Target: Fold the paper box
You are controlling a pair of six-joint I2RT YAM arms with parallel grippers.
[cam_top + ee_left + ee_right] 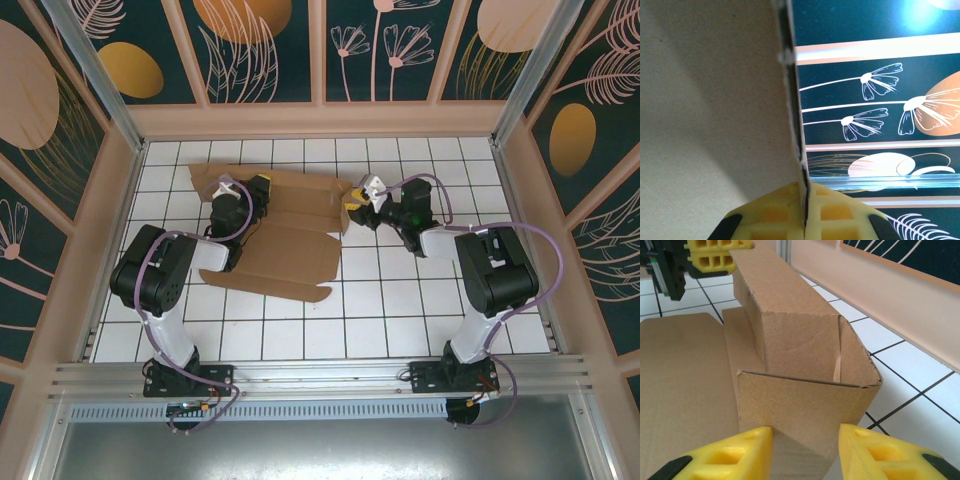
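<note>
Two tools at work on paper box (290, 245): plain brown die-cut sheet on desk (400, 310), toward 10 o'clock of centre, mostly flat (long wall and 3 o'clock end flap stand raised). Left tool (804, 186) clamped tight on thin upright panel at sheet's 12 o'clock side. Right tool (805, 435) half open, straddling end flap, apparently not pinching it. Judgement: use left pinch as anchor, press end flap square along crease, go gently at corner tab; creases look springy.
</note>
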